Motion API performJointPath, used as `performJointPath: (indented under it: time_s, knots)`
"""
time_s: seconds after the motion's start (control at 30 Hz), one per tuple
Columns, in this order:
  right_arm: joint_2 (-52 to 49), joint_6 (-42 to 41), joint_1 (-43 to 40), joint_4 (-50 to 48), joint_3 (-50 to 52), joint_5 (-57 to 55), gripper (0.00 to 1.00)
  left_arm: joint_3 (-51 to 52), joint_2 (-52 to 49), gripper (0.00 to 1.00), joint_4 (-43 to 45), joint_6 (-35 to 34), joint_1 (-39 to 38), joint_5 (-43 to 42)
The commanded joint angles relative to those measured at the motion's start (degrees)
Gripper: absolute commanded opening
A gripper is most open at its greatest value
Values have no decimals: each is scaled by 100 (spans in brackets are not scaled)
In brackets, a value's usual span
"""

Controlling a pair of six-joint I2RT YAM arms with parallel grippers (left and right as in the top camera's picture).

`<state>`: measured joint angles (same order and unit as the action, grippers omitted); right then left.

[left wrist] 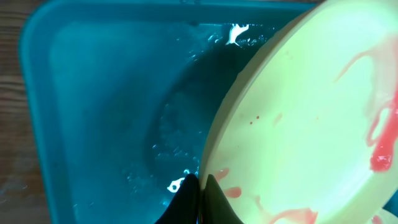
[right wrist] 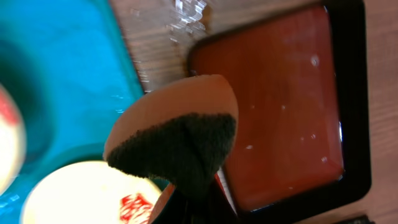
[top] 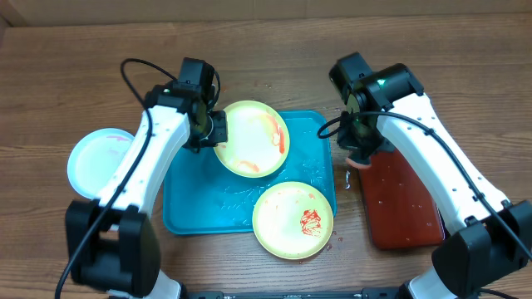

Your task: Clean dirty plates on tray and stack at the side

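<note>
Far left, the blue plate [top: 100,159] lies flat on the tabletop [top: 465,83], well apart from the tray [top: 187,199], with a faint pink trace near its edge. Next, the left pincer [top: 214,129] is clamped on the rim of a green-rimmed plate [top: 252,139], holding it tilted above the tray's far end. The left wrist view shows both fingers pinched at the plate's edge and red streaks across its face. A second green-rimmed plate [top: 293,219] sits at the tray's near right corner, overhanging the rim, with a red smear at its centre. To the right, the right pincer [top: 362,151] grips a sponge [top: 363,163] beside a dark red tray [top: 403,203].

The plates look light, stiff and thin. Wet with sauce, they are probably slippery, so a firm pinch on the raised rim seems the only sound hold. Held by one edge, a plate may swing under wiping pressure.
</note>
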<state>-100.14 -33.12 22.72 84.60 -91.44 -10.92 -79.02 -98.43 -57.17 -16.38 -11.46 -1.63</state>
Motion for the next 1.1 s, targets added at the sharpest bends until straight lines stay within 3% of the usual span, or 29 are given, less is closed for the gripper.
performJointPath:
  time_s: [0.0, 0.2, 0.43, 0.67, 0.87, 1.07]
  knots:
    - [37, -190, -289, -149, 481, -85, 4, 9, 444, 4, -190, -44, 50, 393]
    - [37, -186, -981, -601, 1451, -76, 4, 9, 951, 4, -605, -31, -179, 1499]
    - [37, -37, -1596, -1143, 2280, 199, 4, -2, 1200, 4, -767, 103, -979, 3101]
    - [37, 24, -1644, -1215, 2337, 199, 4, -588, 1200, 4, -1679, -164, -1714, 5145]
    - [37, 35, -1641, -1237, 2337, 199, 4, -1102, 1200, 4, -2087, -177, -1757, 5748]
    - [37, 33, -1644, -1248, 2337, 201, 4, -1200, 1187, 4, -1641, 1110, -1952, 6275]
